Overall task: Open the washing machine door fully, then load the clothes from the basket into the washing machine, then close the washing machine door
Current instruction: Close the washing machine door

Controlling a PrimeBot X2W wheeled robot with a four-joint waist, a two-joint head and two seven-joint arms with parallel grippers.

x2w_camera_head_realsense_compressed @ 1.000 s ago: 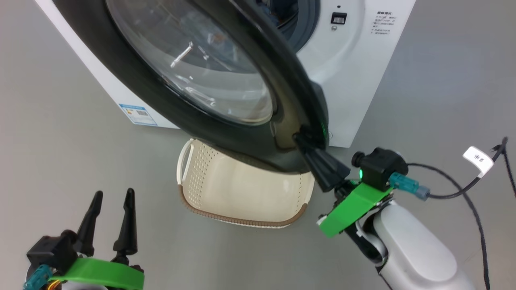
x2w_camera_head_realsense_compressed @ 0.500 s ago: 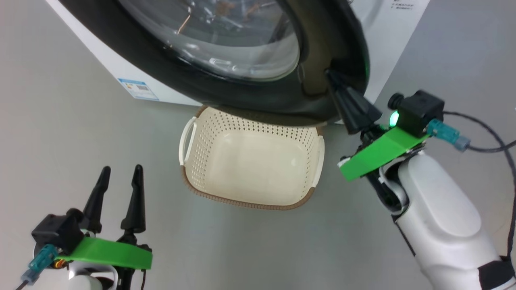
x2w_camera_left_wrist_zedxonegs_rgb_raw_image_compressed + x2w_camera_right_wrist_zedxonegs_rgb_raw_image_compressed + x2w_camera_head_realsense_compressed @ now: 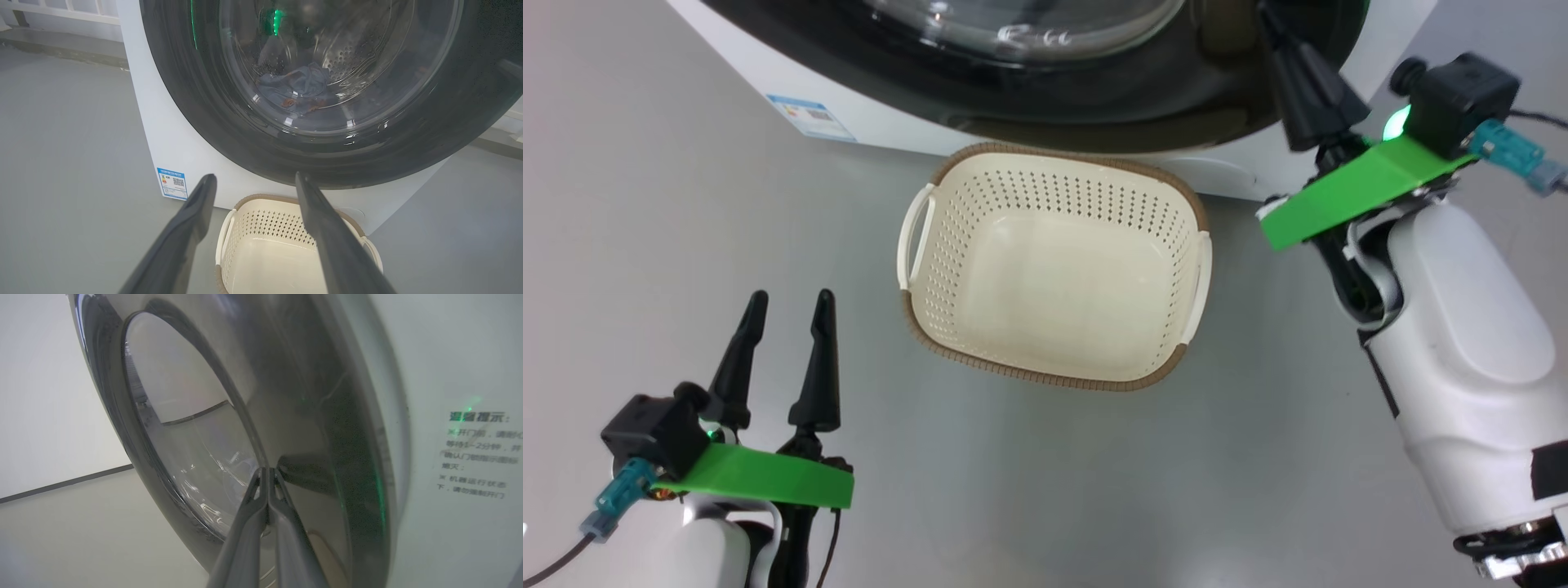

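Observation:
The washing machine door (image 3: 1094,98) is glossy black and lies against, or very near, the white washing machine (image 3: 752,65). My right gripper (image 3: 1270,16) is shut, and its fingertips (image 3: 267,470) press on the door's (image 3: 327,449) black rim. Through the glass I see the clothes (image 3: 300,87), blue with orange-brown prints, lying in the steel drum. The cream basket (image 3: 947,343) stands empty on the floor in front of the machine. At the lower left, apart from the basket, my left gripper (image 3: 790,298) is open and holds nothing. Its fingers (image 3: 196,212) frame the basket's rim (image 3: 261,199).
A blue label sticker (image 3: 810,117) sits low on the machine's front. A printed notice (image 3: 478,453) is on the white panel beside the door. My right forearm (image 3: 1462,343) rises at the right with a teal plug (image 3: 1515,155). Grey floor surrounds the basket.
The door has swung from ajar to nearly flat on the machine, with my shut right gripper moving along on its rim. The head view shifted, so the whole basket is uncovered. Left gripper stays open.

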